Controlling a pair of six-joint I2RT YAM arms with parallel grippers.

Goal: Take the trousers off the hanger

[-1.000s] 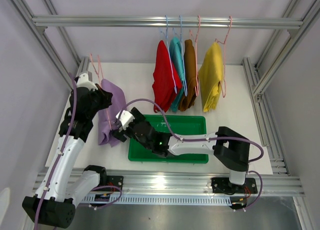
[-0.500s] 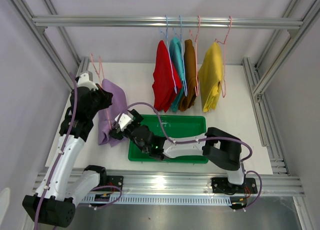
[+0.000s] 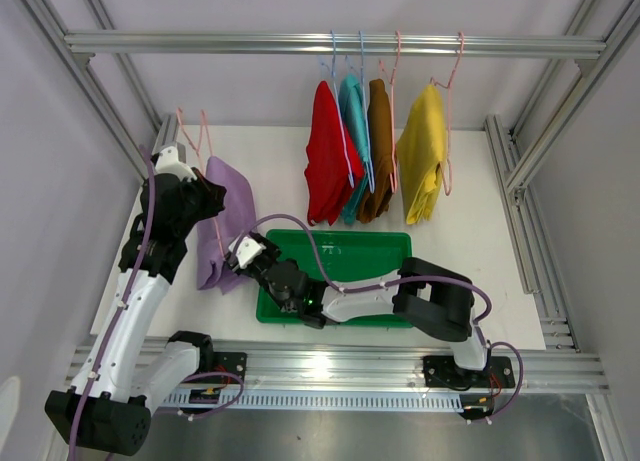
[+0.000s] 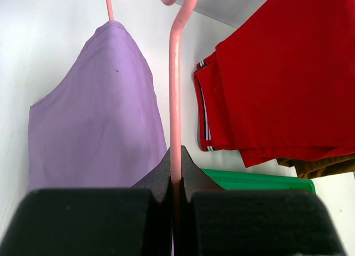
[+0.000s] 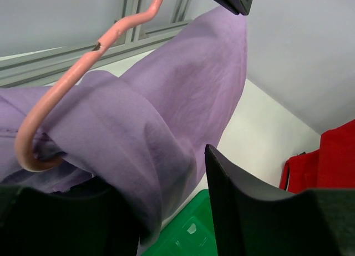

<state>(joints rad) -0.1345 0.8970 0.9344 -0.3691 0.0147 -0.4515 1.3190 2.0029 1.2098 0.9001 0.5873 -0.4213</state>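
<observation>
Pink and thin like a bent straw, the pink hanger [image 4: 175, 100] is pinched tight in the left gripper [image 4: 176, 181]. Its two black fingers press flat on the stem with no gap. The lilac trousers [image 4: 94, 128] hang on this hanger, at 9 o'clock from the green tray [image 3: 372, 252] in the top view. Their cloth looks soft and smooth, with loose folds.

The right gripper [image 5: 166, 211] is about half open. A thick fold of the lilac cloth lies between its black fingers, close to the hanger's curved end. It may be squeezing the fold, but I cannot tell for sure.

The tray is shiny hard plastic with a raised rim. At 12 o'clock from it, the red trousers [image 3: 328, 166], teal trousers [image 3: 353, 106], brown trousers [image 3: 378, 151] and yellow trousers [image 3: 422, 151] hang side by side on thin wire hangers from a grey metal rail [image 3: 200, 43]. The red pair has a thin striped band, white and dark, along one edge.
</observation>
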